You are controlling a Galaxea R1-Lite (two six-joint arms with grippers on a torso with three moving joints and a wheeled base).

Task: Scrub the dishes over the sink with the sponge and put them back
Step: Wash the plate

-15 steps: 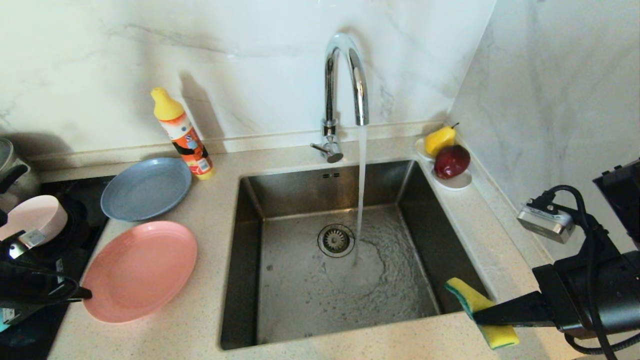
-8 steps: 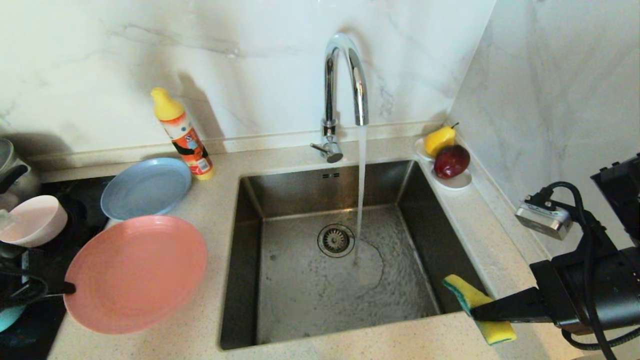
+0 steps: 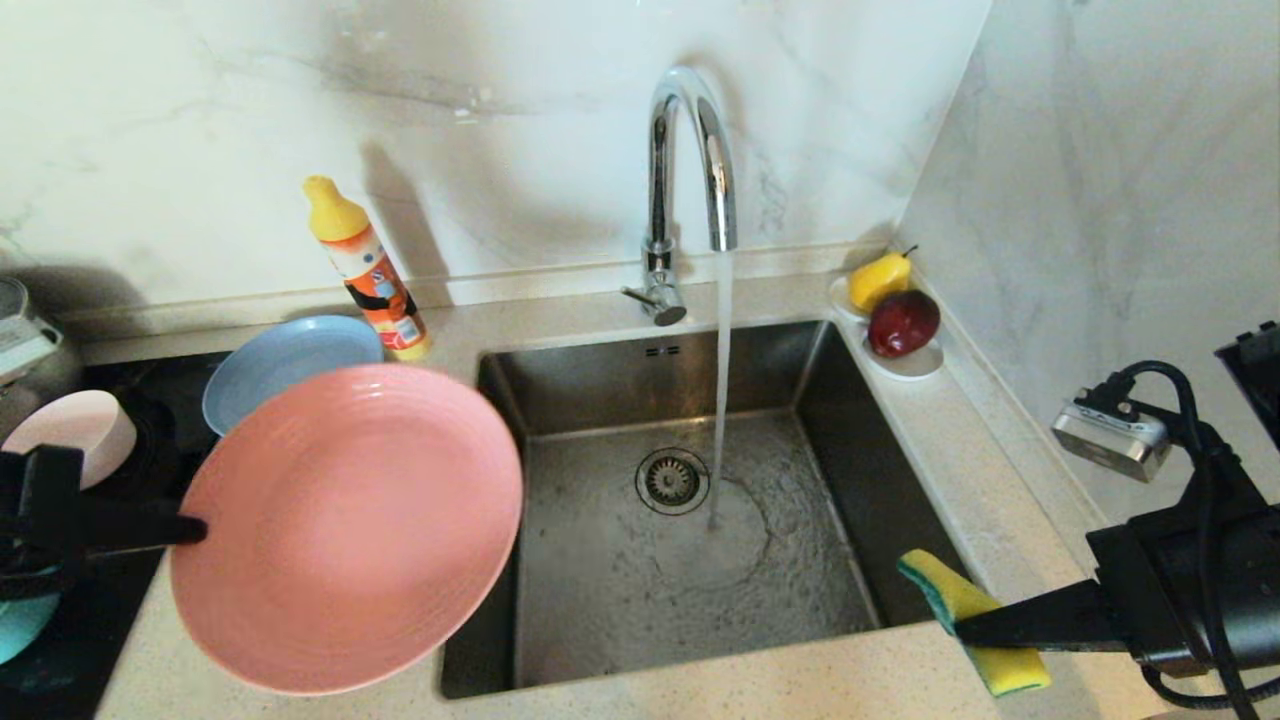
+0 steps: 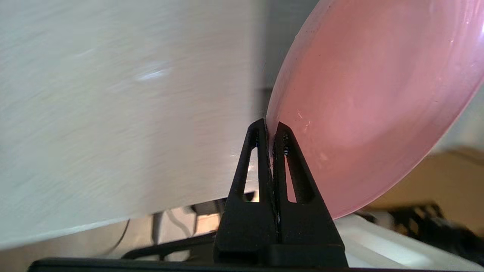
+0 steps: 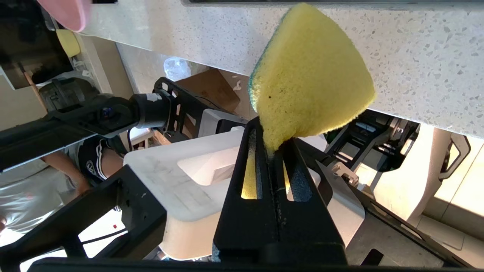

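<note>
The pink plate [image 3: 350, 525] hangs tilted in the air, pinched at its left rim by the left gripper [image 3: 195, 528], whose two fingers are pressed together on the edge, as the left wrist view shows [image 4: 269, 130]. From that gripper the plate reaches out to the right, its far edge overhanging the left wall of the sink [image 3: 850, 400]. Behind the plate, just beyond the gripper, the grey-blue plate [image 3: 270, 365] lies on the counter, partly covered. A pale pink-white bowl [image 3: 75, 435] sits close behind the left gripper on the dark surface, and a sliver of the teal bowl [image 3: 20, 625] shows beneath the arm.

The right gripper [image 3: 965, 632] hovers at the sink's front right corner, clamped on the yellow sponge [image 3: 975, 625], which is bent between its fingers with the green layer facing the basin. Off to the gripper's left, water streams from the chrome faucet [image 3: 690, 150] onto the basin floor beside the drain strainer [image 3: 672, 480]. Well beyond the right gripper, at the back corner, a yellow pear [image 3: 880, 280] and a red apple [image 3: 903, 322] rest in a small white dish [image 3: 915, 365]. An orange detergent bottle [image 3: 370, 275] stands behind the grey-blue plate.
</note>
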